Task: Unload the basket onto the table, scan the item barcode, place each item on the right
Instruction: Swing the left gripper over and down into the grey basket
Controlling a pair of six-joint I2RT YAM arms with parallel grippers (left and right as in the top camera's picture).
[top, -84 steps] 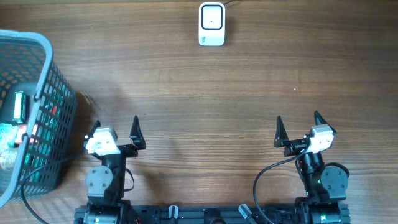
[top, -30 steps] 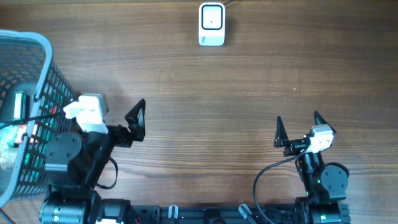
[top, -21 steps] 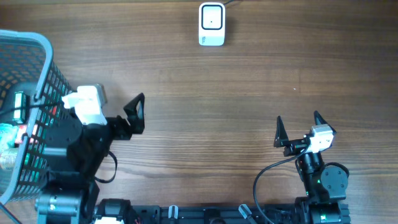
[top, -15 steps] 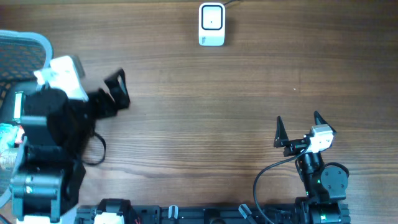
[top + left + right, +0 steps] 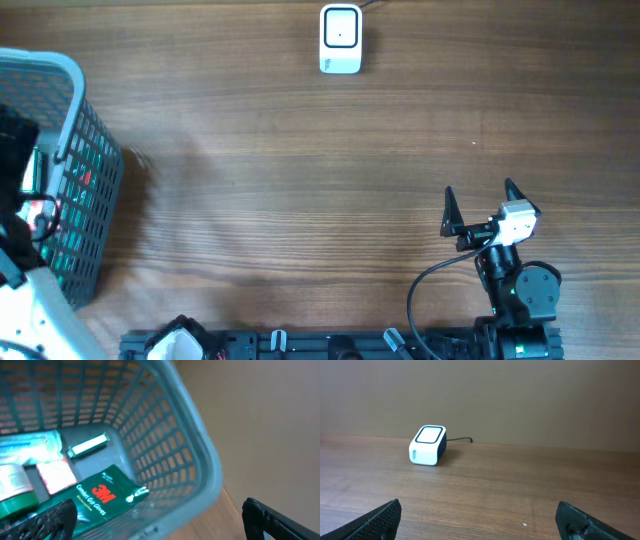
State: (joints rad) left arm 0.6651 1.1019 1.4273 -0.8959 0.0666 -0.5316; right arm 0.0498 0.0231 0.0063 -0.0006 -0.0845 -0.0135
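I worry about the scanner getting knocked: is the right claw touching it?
Apart. The overhead view shows the right claw near the front edge and the scanner at the far edge, with a wide stretch of bare table between them.

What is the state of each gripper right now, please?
Left gripper: open, holding nothing, above the basket.
Right gripper: open, holding nothing.

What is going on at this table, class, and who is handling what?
The left gripper hangs open over the blue basket, holding nothing. Below it lie a green 3M gloves packet and other small items. The right gripper sits open and empty near the front of the table, facing the white scanner at the far side. No item is picked up yet.
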